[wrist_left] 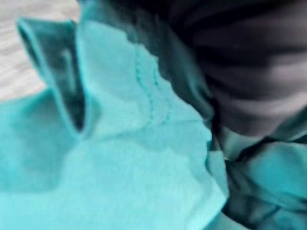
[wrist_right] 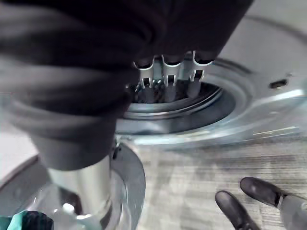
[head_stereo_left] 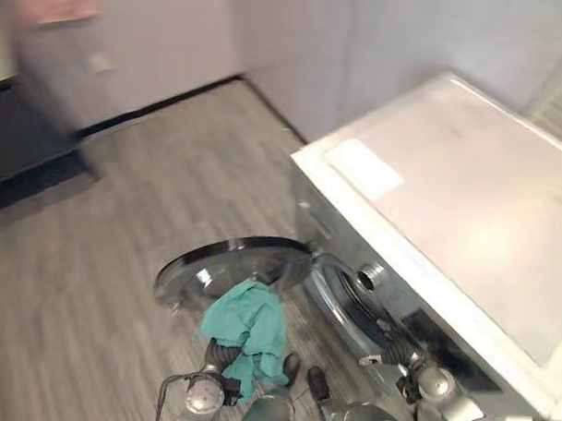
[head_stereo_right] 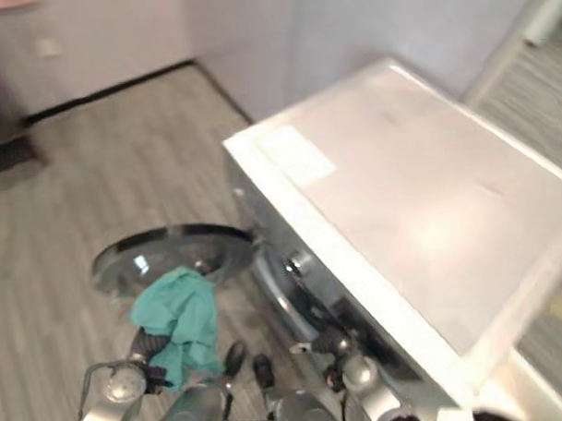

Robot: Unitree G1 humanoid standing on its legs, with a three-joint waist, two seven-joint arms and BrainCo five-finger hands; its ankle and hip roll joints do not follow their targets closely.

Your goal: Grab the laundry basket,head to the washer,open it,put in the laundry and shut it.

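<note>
The crumpled teal cloth [head_stereo_left: 248, 334] is clutched by the left hand [head_stereo_left: 223, 357] near the white washer's [head_stereo_left: 466, 222] round open door [head_stereo_left: 229, 266], where it could snag; the right hand's [wrist_right: 168, 79] fingers hang relaxed at the drum opening [wrist_right: 192, 103].

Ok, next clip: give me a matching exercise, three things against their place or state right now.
Things:
1. teal cloth
2. washer door
3. right hand

Places or states:
A. swung wide open
B. fingers reaching into the washer's round opening
C. held up by the left hand, in front of the open door

Pairs: 1-C, 2-A, 3-B
</note>
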